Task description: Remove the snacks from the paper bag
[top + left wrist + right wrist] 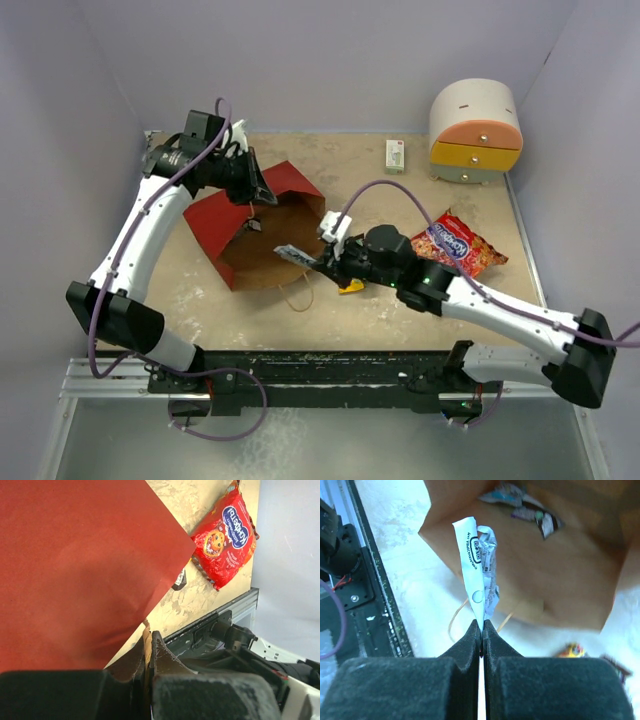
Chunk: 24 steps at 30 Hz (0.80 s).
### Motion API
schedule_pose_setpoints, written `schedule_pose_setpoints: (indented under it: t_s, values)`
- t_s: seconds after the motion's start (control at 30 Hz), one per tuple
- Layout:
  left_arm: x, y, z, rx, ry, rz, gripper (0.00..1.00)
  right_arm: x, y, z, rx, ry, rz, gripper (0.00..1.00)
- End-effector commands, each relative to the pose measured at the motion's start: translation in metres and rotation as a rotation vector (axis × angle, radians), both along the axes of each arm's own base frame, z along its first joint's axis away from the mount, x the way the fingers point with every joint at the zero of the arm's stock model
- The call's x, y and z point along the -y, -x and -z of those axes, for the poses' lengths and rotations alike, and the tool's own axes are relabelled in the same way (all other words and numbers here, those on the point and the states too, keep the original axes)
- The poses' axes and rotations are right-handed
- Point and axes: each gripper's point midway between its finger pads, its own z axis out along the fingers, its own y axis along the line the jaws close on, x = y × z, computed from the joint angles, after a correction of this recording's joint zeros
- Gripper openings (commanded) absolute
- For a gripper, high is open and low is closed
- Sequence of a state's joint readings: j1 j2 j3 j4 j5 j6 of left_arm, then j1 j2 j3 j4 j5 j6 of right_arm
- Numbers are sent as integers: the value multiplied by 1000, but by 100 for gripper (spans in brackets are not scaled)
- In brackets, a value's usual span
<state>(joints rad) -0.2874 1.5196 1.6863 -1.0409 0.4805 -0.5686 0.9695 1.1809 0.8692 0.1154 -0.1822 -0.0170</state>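
Note:
The paper bag lies on its side, red outside and brown inside, its mouth facing the near edge. My left gripper is shut on the bag's twisted string handle, by the upper rim. At the bag's mouth, my right gripper is shut on a silver candy bar and holds it up. More candy bars lie deep inside the bag. The red crisp packet lies on the table to the right. A yellow candy bar rests under the right wrist.
A white mini chest with orange and yellow drawers stands at the back right, with a small white box beside it. The bag's other string handle trails toward the black base rail. A dark candy bar lies beside the bag's corner.

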Motion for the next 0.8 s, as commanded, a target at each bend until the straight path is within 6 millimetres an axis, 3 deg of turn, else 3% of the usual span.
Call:
schedule_pose_setpoints:
  t_s: [0.0,0.2,0.37,0.53,0.77]
  values:
    - [0,-11,-17,90,37,-40,0,51,5,13,-197,47,269,0]
    - [1,-13,-16,84,48,-57,0,118,-19,2,-218,-22,695,0]
    - [1,-1,-12,55,53,-35,0,166,-40,15,-227,-23,1032,0]
    - [2,16,-4,-3,64,0,0,185,-61,42,-318,108,1140,0]
    - [7,39,8,-67,77,26,0,193,-71,51,-300,212,1175,0]
